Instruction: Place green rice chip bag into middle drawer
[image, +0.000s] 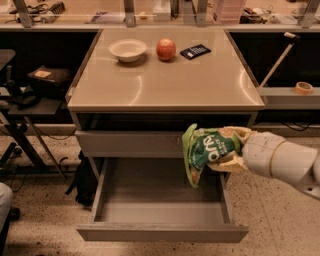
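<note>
Gripper (226, 150) w/ green bag (201, 151) over open drawer (160, 233)

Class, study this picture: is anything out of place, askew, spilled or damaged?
Nothing spilled or damaged. Only oddity: the green rice chip bag hangs crumpled in the end effector, over the right side of the open middle drawer.

The gripper (231, 150) is at the right, above the open drawer's (160, 233) right side, and its arm (290, 162) is cut off by the right edge. Its fingers (235, 134) pinch the bag (206, 152), whose right end is hidden between them. The bag's creased white lettering cannot be read. The bag covers the right end of the closed drawer (130, 143) and the open drawer's far right corner. The dark packet's (195, 51) markings are too small to tell. Far clutter (55, 7) is cut off.
</note>
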